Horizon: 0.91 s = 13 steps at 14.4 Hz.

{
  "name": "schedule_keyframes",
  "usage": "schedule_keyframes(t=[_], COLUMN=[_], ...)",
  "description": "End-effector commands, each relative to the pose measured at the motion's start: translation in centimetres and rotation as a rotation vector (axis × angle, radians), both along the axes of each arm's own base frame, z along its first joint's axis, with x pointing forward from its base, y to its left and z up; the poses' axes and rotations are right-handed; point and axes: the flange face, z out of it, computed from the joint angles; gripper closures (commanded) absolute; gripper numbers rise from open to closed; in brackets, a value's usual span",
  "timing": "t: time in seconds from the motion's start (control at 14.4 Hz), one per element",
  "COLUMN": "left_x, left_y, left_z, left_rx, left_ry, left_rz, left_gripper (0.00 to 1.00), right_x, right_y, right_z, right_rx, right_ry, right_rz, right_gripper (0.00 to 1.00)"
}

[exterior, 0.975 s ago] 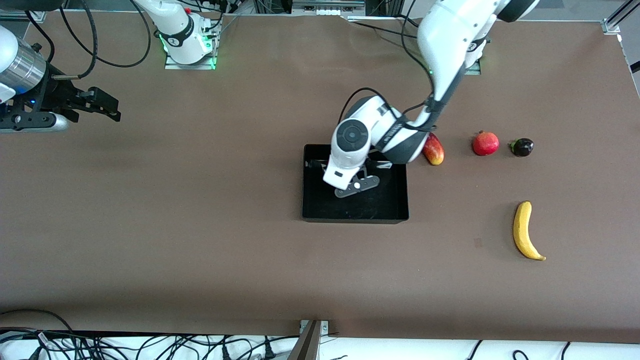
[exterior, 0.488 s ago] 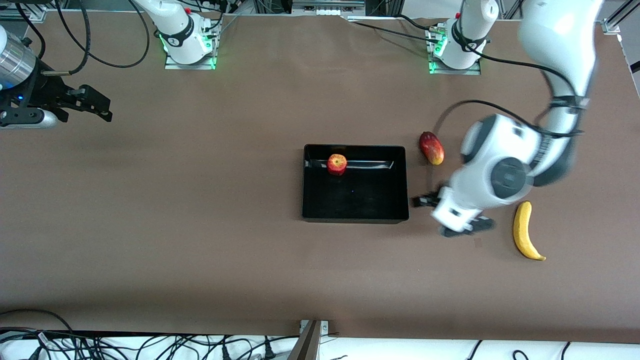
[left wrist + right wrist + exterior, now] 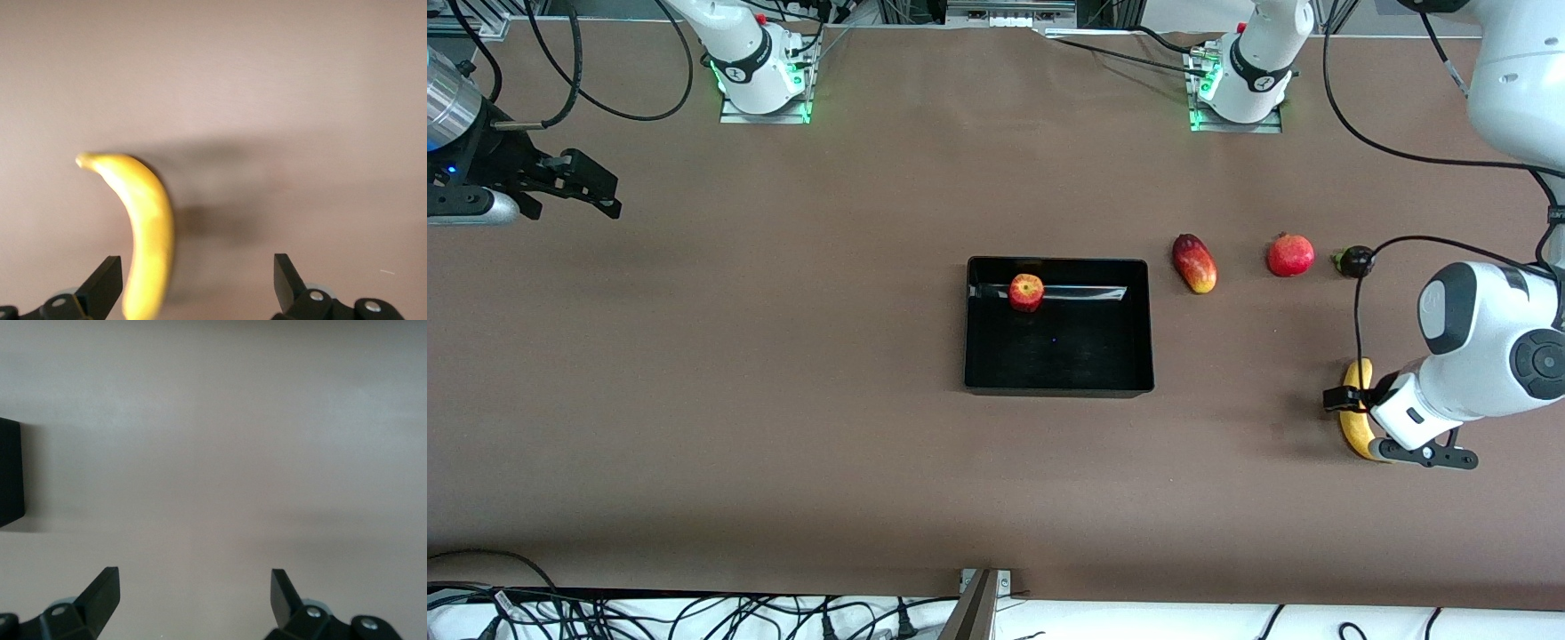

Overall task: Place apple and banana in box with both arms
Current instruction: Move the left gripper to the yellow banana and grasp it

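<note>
The brown table carries everything, with the black box at its middle. The left arm reaches out at its own end of the table, and the left claw hangs over the banana, fingers spread wide and holding nothing. The right arm waits at the other end, the right claw likewise spread wide and empty over bare table. The banana lies well apart from the box, toward the left arm's end and nearer the front camera than the row of three other fruits. The apple already sits in the box, against the wall farthest from the front camera.

The risk, as I judge it, is a poor pinch: the left wrist view shows the banana off-centre, close to one finger, so closing there could push or roll it instead of gripping it. A long curved fruit held near one end could also swing or slip on the way to the box.

The front view hides much of the banana under the arm; the left wrist view shows its curve and its offset between the fingers. The right wrist view shows only one end of the box.
</note>
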Motion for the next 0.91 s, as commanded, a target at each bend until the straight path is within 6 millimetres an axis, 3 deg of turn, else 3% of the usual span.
schedule_keyframes(t=[0.0,0.28,0.49,0.7,0.77,0.84], left_x=[0.2,0.2,-0.3,-0.5,-0.7,-0.9], left_y=[1.8,3.9,4.4,4.4,4.5,4.7], left_z=[-4.1,-8.3,-9.4,-9.7,-9.8,-9.9], left_rx=[0.037,0.061,0.064,0.064,0.063,0.064], left_ry=[-0.030,-0.067,-0.066,-0.060,-0.054,-0.048], left_rz=[-0.073,-0.119,-0.116,-0.117,-0.116,-0.116], left_gripper=[0.00,0.00,0.03,0.67,0.93,1.00], right_x=[0.3,0.3,0.3,0.3,0.3,0.3], right_y=[0.3,0.7,0.7,0.7,0.7,0.7], right_z=[0.5,0.5,0.6,0.5,0.5,0.5], right_rx=[-0.004,-0.009,-0.009,-0.009,-0.009,-0.010], right_ry=[-0.017,-0.017,-0.019,-0.017,-0.017,-0.018], right_rz=[0.012,0.020,0.020,0.020,0.020,0.020], right_gripper=[0.00,0.00,0.00,0.00,0.00,0.00])
